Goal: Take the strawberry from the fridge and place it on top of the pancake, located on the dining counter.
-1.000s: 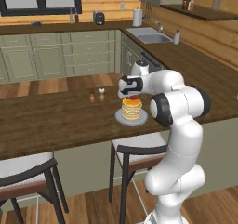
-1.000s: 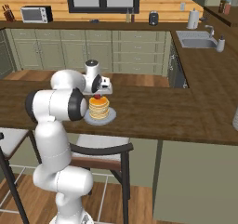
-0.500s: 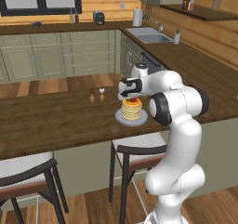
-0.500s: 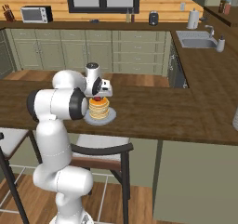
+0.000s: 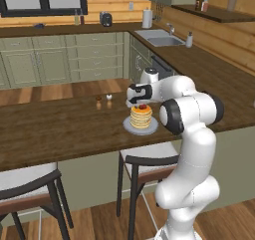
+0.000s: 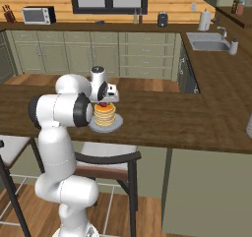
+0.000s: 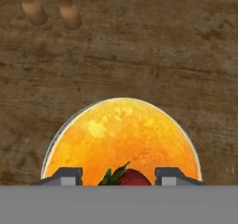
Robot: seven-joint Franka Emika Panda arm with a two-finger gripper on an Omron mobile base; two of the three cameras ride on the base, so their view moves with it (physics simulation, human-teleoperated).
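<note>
On the dining counter (image 5: pixel 60 129), near its front edge and towards the end where it meets the sink counter (image 5: pixel 209 77), the pancake (image 5: pixel 141 116) is sitting as a small stack on its grey plate (image 5: pixel 130 129); the strawberry (image 5: pixel 142 106) is lying on top of that stack, red and small, with the gripper (image 5: pixel 141 102) hanging directly over it. Seen from the hand, the fingertips (image 7: pixel 67 176) are standing either side of the strawberry (image 7: pixel 128 176) with a clear strip of golden pancake (image 7: pixel 116 135) showing between each tip and the fruit; the jaws are therefore parting and no longer pressing on it, though they are not yet wide. A second ago the fingers were clamped on the strawberry in the same spot above the stack; now they are letting go, while the arm itself is keeping its place and the plate is staying where it was. That is meaning, by my reading, that the placing step is all but done: the fruit is resting on the pancake rather than hanging from the hand, and only the lift away is remaining. Two small wooden shakers (image 7: pixel 49 7) are standing further back on the counter, well apart from the plate (image 7: pixel 56 139); they are looking clear of any straight upward retreat. The risk I am judging is a brush from a fingertip rolling the berry off the stack as the hand is rising.
</note>
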